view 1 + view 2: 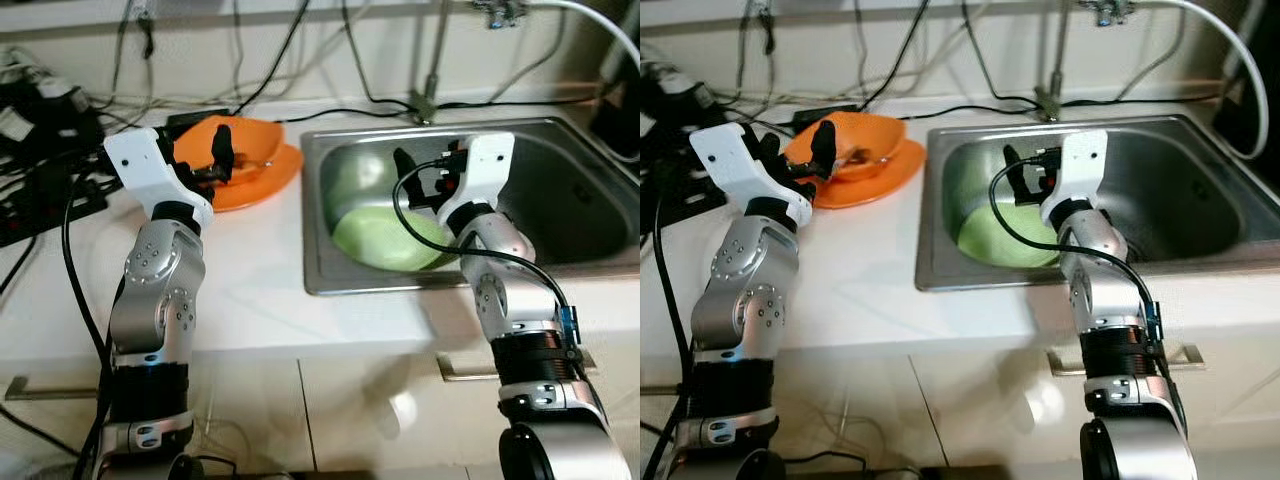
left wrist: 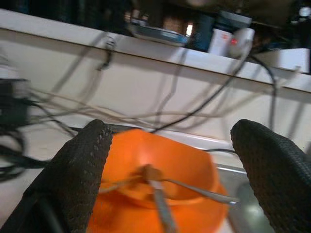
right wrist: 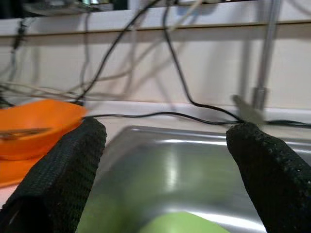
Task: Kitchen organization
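left eye view: green plate point(image 1: 390, 240) tilted in sink point(image 1: 560, 255).

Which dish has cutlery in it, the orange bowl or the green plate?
The orange bowl on the counter, stacked on an orange plate; metal utensils lie inside. The green plate sits in the sink.

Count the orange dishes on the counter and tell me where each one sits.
2. An orange bowl sits on an orange plate, on the counter left of the sink, ahead of the left gripper. Utensils lie in the bowl. Others may be hidden.
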You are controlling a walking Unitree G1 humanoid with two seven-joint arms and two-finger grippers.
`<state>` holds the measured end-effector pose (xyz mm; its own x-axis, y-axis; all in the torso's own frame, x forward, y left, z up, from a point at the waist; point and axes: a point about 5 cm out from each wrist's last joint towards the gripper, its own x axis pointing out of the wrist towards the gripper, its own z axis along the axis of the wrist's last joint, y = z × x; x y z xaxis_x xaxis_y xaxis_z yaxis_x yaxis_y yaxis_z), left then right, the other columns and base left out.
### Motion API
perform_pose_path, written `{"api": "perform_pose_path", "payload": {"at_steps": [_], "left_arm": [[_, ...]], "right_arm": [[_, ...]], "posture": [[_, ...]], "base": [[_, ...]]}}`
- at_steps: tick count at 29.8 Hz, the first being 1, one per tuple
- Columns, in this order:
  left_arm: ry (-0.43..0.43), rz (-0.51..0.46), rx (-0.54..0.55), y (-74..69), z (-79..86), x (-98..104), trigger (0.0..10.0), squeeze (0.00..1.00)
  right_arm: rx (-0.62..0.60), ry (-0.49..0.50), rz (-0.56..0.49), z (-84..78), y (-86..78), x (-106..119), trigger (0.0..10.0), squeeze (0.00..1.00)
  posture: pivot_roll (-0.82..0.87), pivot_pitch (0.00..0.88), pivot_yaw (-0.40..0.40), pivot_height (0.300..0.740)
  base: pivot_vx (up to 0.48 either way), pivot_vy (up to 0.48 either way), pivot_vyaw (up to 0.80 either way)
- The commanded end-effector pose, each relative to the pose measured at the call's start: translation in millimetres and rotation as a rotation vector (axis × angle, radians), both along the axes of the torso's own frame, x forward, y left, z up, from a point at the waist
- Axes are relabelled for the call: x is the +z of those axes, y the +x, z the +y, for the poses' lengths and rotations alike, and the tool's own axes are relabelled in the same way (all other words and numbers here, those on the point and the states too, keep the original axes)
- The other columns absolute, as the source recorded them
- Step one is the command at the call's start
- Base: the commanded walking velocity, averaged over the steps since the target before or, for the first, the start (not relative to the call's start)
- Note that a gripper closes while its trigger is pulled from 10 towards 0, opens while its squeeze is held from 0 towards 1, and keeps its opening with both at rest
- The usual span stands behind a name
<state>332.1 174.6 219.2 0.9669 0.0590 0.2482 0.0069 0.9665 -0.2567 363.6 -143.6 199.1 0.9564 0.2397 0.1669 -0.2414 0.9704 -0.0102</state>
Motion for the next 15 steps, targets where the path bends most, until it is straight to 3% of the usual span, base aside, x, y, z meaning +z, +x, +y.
{"api": "perform_pose_path", "payload": {"at_steps": [1,11,15], "left_arm": [[0.016,-0.011,0.017,0.4,1.9,3.8,10.0,0.0],[0.038,0.003,0.051,-1.5,5.5,2.2,10.0,0.0],[0.033,0.01,0.046,-1.1,6.1,1.2,10.0,0.0]], "right_arm": [[0.008,0.002,-0.009,0.1,-0.4,3.5,10.0,0.0],[0.016,-0.003,-0.005,2.3,-1.6,2.1,10.0,0.0],[-0.001,0.047,0.012,-1.0,-0.9,1.1,10.0,0.0]], "posture": [[-0.09,0.0,0.096,0.74],[-0.08,0.0,0.095,0.74],[-0.08,0.0,0.093,0.74]], "base": [[0.0,0.0,0.79],[0.0,0.0,0.78],[0.0,0.0,0.14]]}}
